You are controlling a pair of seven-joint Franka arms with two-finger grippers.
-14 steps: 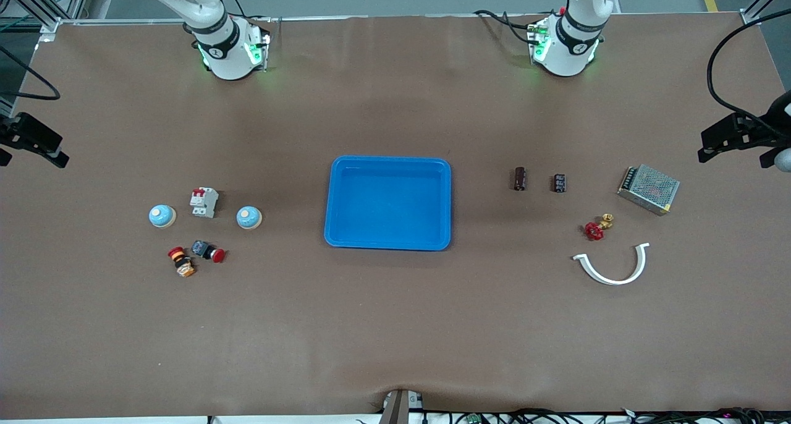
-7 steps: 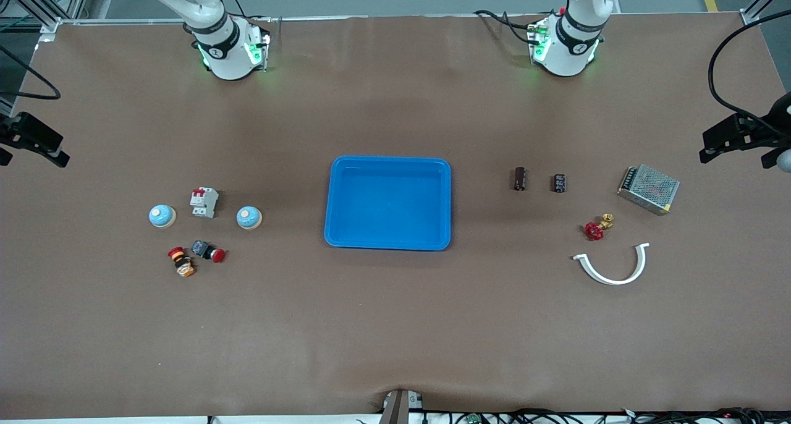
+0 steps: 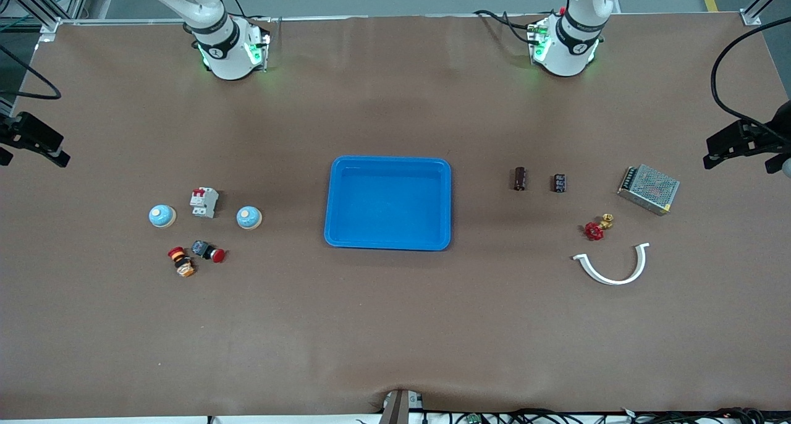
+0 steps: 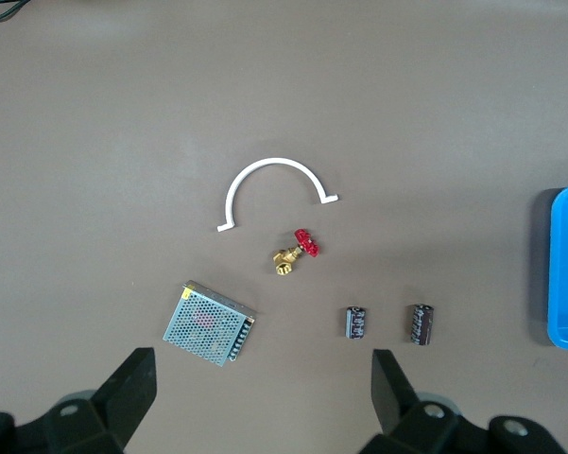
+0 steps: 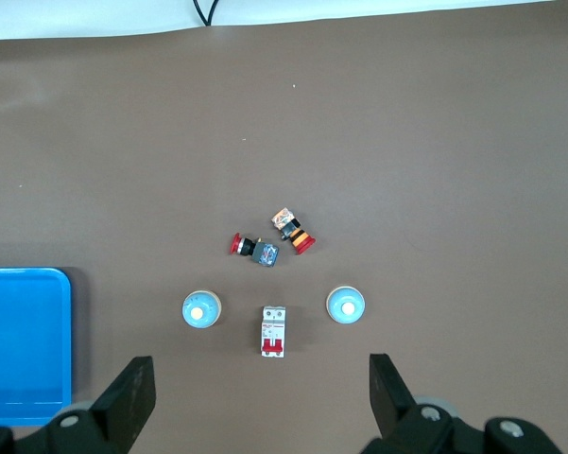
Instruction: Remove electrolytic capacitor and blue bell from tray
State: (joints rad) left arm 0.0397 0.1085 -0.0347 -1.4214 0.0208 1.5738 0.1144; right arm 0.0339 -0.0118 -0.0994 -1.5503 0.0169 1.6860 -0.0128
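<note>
Two dark cylindrical capacitors (image 3: pixel 520 178) (image 3: pixel 559 183) lie side by side on the brown table toward the left arm's end. Two light-blue bells (image 3: pixel 162 216) (image 3: pixel 249 217) stand toward the right arm's end. A blue tray (image 3: pixel 337 226) sits empty between the two groups. My left gripper (image 4: pixel 263 397) hangs open high over the capacitors (image 4: pixel 356 322) (image 4: pixel 421 323), holding nothing. High over the bells (image 5: pixel 200 309) (image 5: pixel 345 305), my right gripper (image 5: pixel 262 397) is open too, with nothing between its fingers.
Near the capacitors lie a metal mesh power supply (image 3: pixel 648 189), a red-handled brass valve (image 3: pixel 596 227) and a white curved clip (image 3: pixel 612 266). A white circuit breaker (image 3: pixel 204 201) stands between the bells, with two push-button switches (image 3: pixel 208 251) (image 3: pixel 181 261) nearer the front camera.
In the front view the left hand has drifted slightly toward the left arm's end of the table. Nothing on the table has moved.
</note>
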